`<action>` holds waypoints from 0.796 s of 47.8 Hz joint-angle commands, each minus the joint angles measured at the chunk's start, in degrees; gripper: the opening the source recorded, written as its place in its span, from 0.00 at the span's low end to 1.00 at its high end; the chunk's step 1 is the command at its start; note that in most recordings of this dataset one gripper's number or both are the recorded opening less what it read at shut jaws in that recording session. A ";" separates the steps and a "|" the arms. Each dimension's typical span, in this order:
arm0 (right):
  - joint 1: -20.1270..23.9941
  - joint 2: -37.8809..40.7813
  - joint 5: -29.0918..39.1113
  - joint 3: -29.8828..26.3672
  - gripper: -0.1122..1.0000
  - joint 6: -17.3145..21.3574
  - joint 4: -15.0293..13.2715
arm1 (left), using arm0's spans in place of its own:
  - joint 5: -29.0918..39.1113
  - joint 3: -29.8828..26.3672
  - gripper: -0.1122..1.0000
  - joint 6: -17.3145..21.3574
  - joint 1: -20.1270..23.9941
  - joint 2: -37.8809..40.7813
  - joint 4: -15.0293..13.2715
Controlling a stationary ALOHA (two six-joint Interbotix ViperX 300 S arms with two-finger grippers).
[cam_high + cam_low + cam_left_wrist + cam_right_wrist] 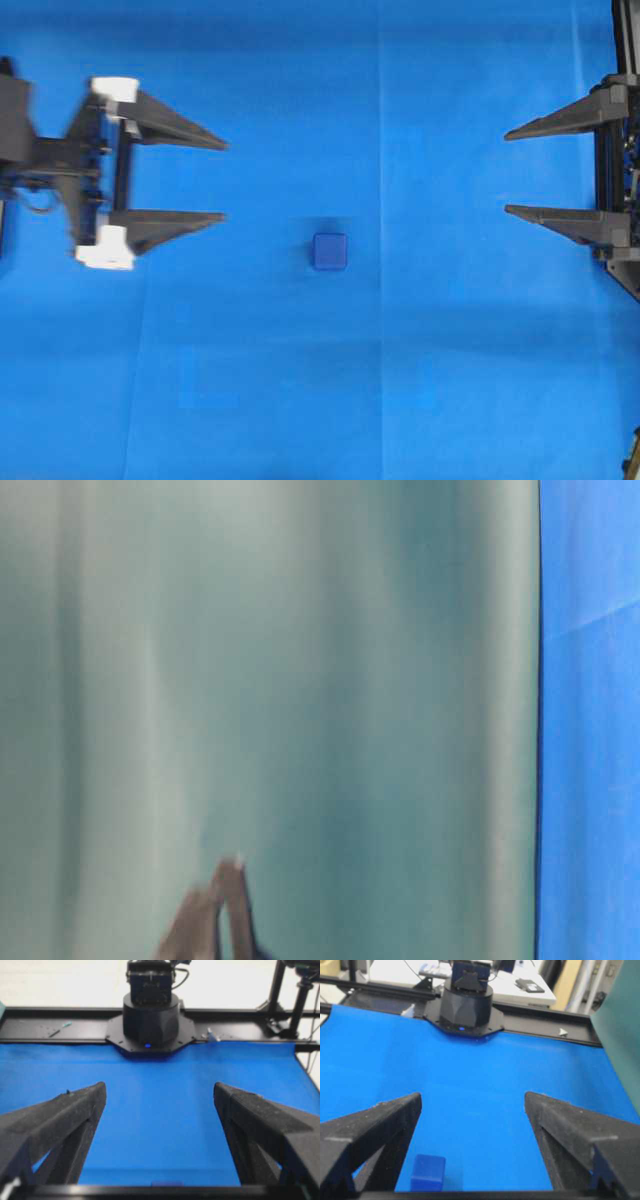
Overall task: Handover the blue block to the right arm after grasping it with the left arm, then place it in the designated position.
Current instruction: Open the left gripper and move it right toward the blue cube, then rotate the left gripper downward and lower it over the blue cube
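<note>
A small dark-blue cube, the blue block (329,251), sits alone on the blue cloth (400,400) near the middle of the table, touched by nothing. From overhead, the left gripper (222,181), marked by white brackets (106,248) at the base of its black fingers, reaches in from the left edge with its two pointed fingers spread wide and nothing between them; its outline is smeared, and the arm behind it is cut off by the frame. The block lies to the right of its fingertips and a little below the lower one, well apart from them. Across the table the all-black right gripper (507,171) pokes in from the right edge, fingers likewise spread wide with nothing in them, most of its body out of frame.

The left wrist camera shows only a dark-blue sliver at the bottom edge, between the open fingers, perhaps the block's top; too little shows to be sure. Beyond stands the black base (150,1022) of the opposite arm. The right wrist camera catches the block low in frame, close by the left-hand finger (370,1132). The table-level view is almost wholly blocked by a blurred pale grey-green surface (300,680), with a strip of blue at right and an indistinct brownish shape at the bottom.
</note>
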 commanded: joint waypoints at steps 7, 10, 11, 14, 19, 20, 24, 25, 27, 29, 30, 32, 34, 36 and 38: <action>-0.18 0.44 -0.88 -1.58 0.97 0.00 0.18 | -0.70 -11.25 0.93 0.00 -0.26 9.49 0.18; -0.18 0.44 -0.88 -1.58 0.97 0.09 0.18 | -0.44 -13.54 0.93 0.26 -0.35 11.60 0.18; -0.18 0.44 -0.88 -1.58 0.97 0.00 0.18 | -0.35 -14.24 0.93 0.35 -0.35 12.22 0.18; -0.18 0.44 -0.88 -1.58 0.97 0.09 0.18 | 0.00 -16.26 0.93 0.26 -0.35 13.97 0.18; -0.18 0.44 -1.05 -1.58 0.97 0.09 0.18 | 0.53 -19.42 0.93 0.26 -0.70 16.70 0.18; -0.18 0.44 -1.05 -1.58 0.97 0.00 0.18 | 0.62 -19.86 0.93 0.53 -0.70 17.05 0.18; -0.18 0.44 -1.14 -1.58 0.97 0.00 0.18 | 1.58 -21.45 0.93 0.79 -0.79 18.19 0.18; -0.18 0.44 -1.14 -1.58 0.97 0.00 0.18 | 1.93 -21.80 0.93 0.88 -0.79 18.46 0.18; -0.18 0.44 -1.14 -1.58 0.97 0.00 0.18 | 2.64 -22.41 0.93 0.88 -0.79 18.81 0.18; -0.18 0.44 -1.14 -1.58 0.97 0.00 0.18 | 3.43 -22.85 0.93 0.88 -0.79 18.98 0.18; -0.18 0.44 -1.14 -1.58 0.97 0.00 0.18 | 3.78 -23.03 0.93 0.88 -0.79 19.07 0.18; -0.18 0.44 -1.14 -1.58 0.97 0.09 0.18 | 4.75 -23.29 0.93 0.79 -0.79 19.25 0.18; -0.18 0.44 -1.14 -1.58 0.97 0.00 0.18 | 5.71 -23.38 0.93 0.62 -0.79 19.25 0.18; -0.18 0.44 -1.14 -1.58 0.97 0.00 0.18 | 6.68 -23.47 0.93 0.35 -0.79 19.25 0.18; -0.18 0.53 -1.14 -1.58 0.97 0.00 0.18 | 7.73 -23.64 0.92 0.18 -0.79 19.25 0.18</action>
